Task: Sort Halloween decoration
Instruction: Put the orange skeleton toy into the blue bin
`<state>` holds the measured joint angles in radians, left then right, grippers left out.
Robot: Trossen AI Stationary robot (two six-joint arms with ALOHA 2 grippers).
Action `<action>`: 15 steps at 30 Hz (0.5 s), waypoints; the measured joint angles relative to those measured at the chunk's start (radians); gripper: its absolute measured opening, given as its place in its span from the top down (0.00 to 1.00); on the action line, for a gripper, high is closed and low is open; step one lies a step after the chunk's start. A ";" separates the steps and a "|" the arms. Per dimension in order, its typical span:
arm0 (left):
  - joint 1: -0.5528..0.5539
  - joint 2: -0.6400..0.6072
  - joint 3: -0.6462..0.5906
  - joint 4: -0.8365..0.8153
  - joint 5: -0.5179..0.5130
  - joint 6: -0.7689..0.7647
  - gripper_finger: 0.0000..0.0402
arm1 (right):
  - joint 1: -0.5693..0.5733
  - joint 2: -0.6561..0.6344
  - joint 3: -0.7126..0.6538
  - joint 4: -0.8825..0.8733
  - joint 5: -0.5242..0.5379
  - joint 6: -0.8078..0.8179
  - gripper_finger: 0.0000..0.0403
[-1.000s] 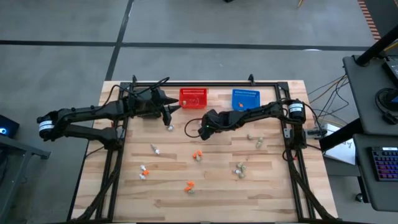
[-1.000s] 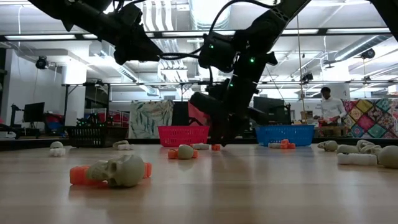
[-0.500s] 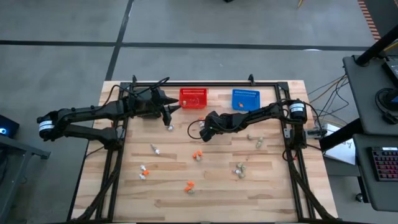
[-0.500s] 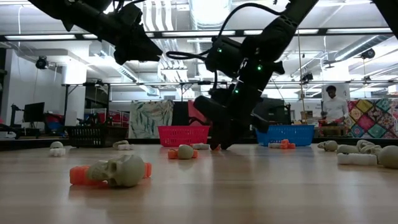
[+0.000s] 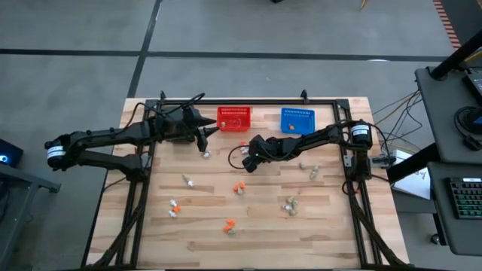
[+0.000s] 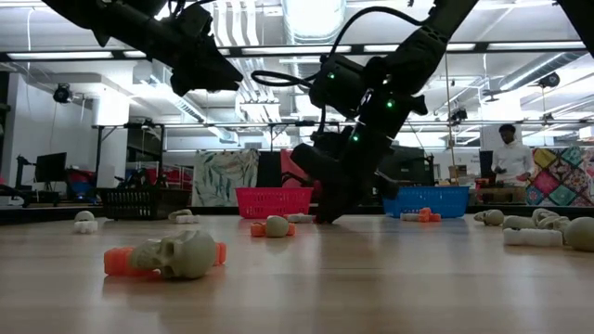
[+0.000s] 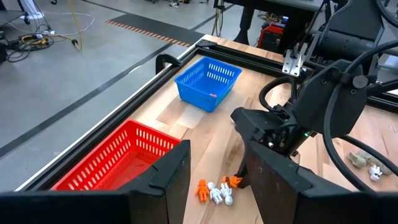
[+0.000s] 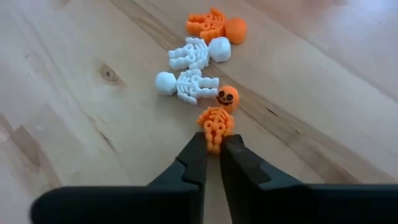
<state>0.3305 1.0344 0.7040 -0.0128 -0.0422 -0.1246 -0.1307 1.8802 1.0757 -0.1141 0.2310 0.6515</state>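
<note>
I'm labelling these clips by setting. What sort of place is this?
Probably a robotics lab or open workshop. Two dark robot arms work at a black-framed wooden table on grey concrete floor. Beyond it run exposed ceiling ducts, and a person stands at a bench. A side desk holds a black keyboard.

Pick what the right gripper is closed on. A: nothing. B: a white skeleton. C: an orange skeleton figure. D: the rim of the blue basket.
C: in the right wrist view the right gripper pinches the legs of the orange skeleton figure on the table.
</note>
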 joint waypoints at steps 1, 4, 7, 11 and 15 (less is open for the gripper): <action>0.000 0.000 0.000 -0.001 0.000 0.000 0.66 | 0.000 -0.002 0.003 -0.003 -0.003 -0.012 0.95; 0.000 0.000 0.000 -0.002 0.000 0.000 0.66 | -0.001 -0.014 0.016 -0.014 -0.005 -0.031 0.97; 0.000 0.000 0.000 -0.003 0.000 0.000 0.66 | -0.003 -0.039 0.033 -0.037 -0.017 -0.052 0.97; -0.001 -0.001 -0.001 -0.003 0.000 -0.006 0.66 | -0.018 -0.089 0.070 -0.094 -0.060 -0.079 0.97; -0.002 -0.005 -0.001 -0.003 0.000 -0.005 0.66 | -0.035 -0.131 0.095 -0.160 -0.093 -0.116 0.97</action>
<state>0.3290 1.0290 0.7029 -0.0158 -0.0418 -0.1298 -0.1656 1.7488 1.1703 -0.2742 0.1377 0.5354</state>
